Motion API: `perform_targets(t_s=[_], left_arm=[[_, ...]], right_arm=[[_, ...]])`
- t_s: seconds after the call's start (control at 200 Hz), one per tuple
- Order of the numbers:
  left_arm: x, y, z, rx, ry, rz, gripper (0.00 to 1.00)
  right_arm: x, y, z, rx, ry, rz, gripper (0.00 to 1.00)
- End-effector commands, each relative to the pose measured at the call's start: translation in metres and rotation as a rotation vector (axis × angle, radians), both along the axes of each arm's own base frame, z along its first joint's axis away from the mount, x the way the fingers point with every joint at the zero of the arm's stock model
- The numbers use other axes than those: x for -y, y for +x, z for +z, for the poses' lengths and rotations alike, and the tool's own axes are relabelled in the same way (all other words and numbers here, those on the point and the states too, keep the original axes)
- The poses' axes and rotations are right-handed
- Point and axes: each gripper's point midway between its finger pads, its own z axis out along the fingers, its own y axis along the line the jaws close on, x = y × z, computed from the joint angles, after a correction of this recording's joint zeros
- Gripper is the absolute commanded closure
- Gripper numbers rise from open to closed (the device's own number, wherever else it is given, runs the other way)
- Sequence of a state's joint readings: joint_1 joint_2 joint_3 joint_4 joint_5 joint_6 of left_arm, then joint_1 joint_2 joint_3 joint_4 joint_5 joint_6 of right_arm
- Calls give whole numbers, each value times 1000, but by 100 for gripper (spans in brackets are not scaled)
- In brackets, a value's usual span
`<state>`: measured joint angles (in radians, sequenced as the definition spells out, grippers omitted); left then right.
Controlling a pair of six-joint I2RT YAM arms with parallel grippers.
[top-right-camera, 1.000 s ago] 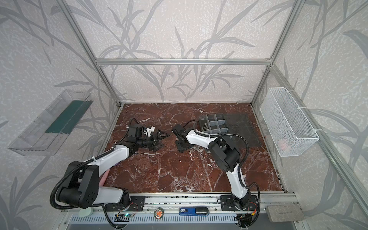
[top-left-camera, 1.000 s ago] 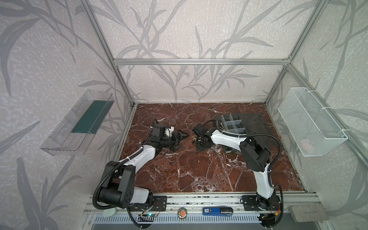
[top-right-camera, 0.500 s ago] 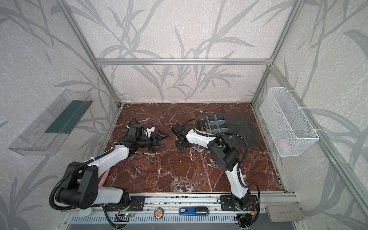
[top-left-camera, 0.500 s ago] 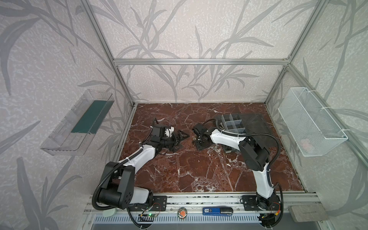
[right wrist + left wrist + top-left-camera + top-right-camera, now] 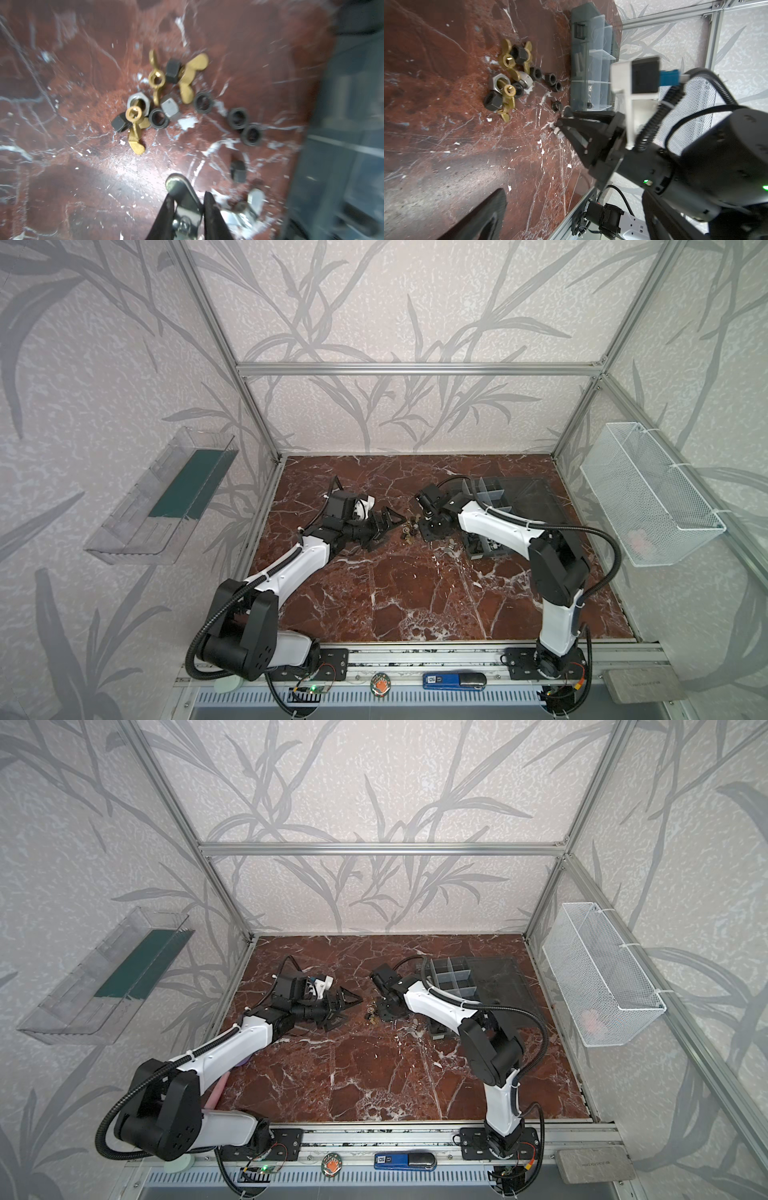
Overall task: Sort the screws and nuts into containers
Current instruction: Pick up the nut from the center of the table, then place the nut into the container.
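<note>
Right wrist: right gripper clamps wing nut.

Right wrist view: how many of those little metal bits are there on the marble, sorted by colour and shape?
Brass wing nuts: 3
Dark hex nuts: 7
Silver hex nuts: 2
Silver wing nut in the right gripper: 1
Total: 13, leaving out a blurred silver piece beside the gripper.

The left arm is stretching forward and low, and the left gripper is holding its jaws wide apart. The right arm is bending down, and the right gripper is pinching a silver wing nut.
</note>
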<state>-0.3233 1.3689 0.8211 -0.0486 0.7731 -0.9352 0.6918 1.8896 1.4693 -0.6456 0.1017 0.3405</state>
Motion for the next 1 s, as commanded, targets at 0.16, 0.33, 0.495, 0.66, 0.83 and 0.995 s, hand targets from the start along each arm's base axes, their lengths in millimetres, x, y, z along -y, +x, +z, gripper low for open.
perform_targets(t_s=[0.16,0.33,0.495,0.66,0.83,0.995], left_arm=[[39,11,18,65,18,-74,0],[67,18,31,96,13,-125,1],[100,19,37,113,10,-188,1],[115,19,33,115,30,-227,0],[113,17,25,119,73,-252,1],[114,16,18,111,78,-260,0]], right_arm=[[87,13,43,70,-39,-130,82],[139,25,52,90,-14,-240,82],[169,33,32,55,-4,-313,82],[176,40,5,-7,-16,-327,82],[180,47,-5,-21,-34,-334,80],[182,46,-12,-35,-46,-337,77]])
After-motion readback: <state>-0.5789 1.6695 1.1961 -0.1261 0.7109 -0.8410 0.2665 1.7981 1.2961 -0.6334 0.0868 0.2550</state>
